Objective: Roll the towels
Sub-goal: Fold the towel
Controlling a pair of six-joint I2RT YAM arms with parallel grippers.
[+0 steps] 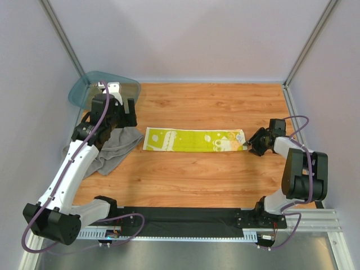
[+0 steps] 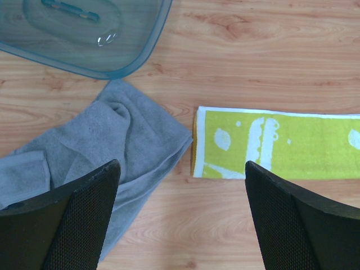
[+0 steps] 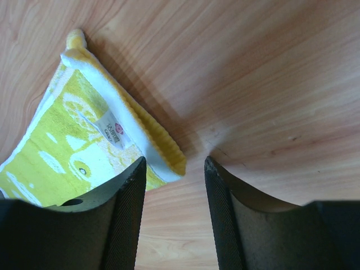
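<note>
At right end of flat yellow-and-white patterned cloth: lines up half-spread right gripper on corner to begin roll; holds left gripper wide, clear.

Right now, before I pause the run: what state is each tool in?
Left tool: open, holding nothing.
Right tool: half open, yellow cloth corner in the gap, not clamped.
</note>
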